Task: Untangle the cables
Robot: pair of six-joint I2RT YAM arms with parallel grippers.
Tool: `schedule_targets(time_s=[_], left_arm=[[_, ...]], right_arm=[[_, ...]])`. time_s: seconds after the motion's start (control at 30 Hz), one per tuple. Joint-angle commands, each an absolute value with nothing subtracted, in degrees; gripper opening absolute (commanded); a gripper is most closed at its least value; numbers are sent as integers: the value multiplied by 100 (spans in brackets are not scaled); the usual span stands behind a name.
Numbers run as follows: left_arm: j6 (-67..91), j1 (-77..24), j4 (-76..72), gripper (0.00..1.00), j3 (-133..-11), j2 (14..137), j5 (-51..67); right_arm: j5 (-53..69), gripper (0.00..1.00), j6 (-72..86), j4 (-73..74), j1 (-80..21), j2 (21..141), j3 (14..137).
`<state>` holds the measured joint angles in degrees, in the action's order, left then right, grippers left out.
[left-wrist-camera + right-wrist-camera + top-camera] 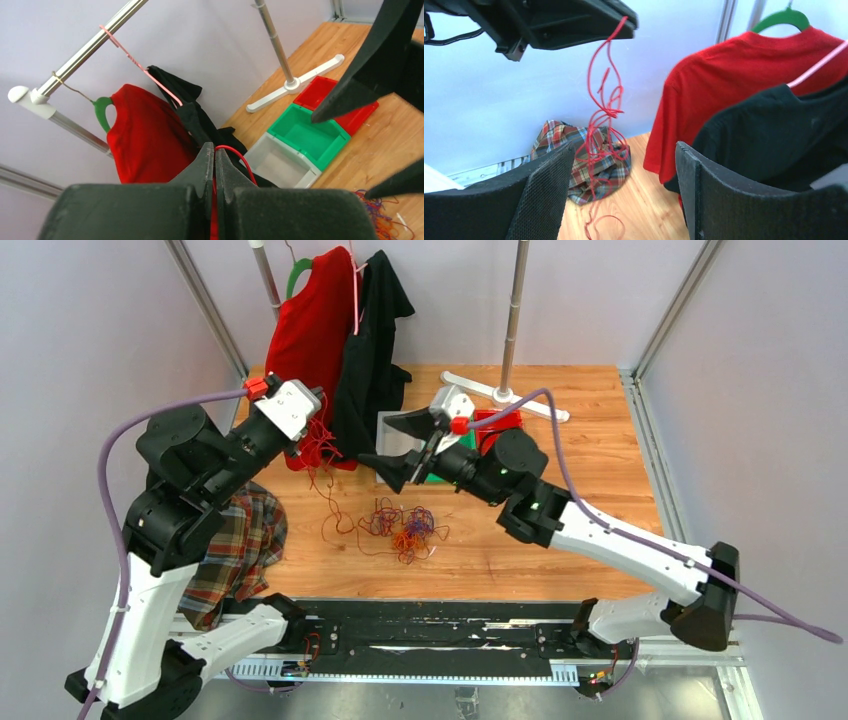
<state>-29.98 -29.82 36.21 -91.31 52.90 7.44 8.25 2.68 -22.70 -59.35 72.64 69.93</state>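
Where the left gripper (215,148) clamps a red cable (606,100), we cannot see its jaws from above. Right gripper (624,146): spread wide, holding nothing; other cables (405,525) tangled on the table (560,550).

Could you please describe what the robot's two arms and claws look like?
The left arm and right arm have white links with black joints. Each carries a white wrist camera with a red plug and a purple hose. The left claw and right claw have black, tapered fingers.
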Motion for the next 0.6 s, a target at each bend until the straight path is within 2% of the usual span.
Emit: schedule_targets(time_s=[0.0, 0.3, 0.57], left_arm=[[-2559, -3015, 3457, 0, -9226, 5184, 445], [-2370, -3015, 3463, 0, -9247, 5130, 185], [-2304, -3015, 3461, 0, -9265, 5120, 163]], right_arm=[[77, 73, -454, -3453, -6398, 7727, 7077], [-218, 73, -510, -3981, -6575, 8598, 7687], [-265, 73, -357, -4154, -6592, 8851, 7834]])
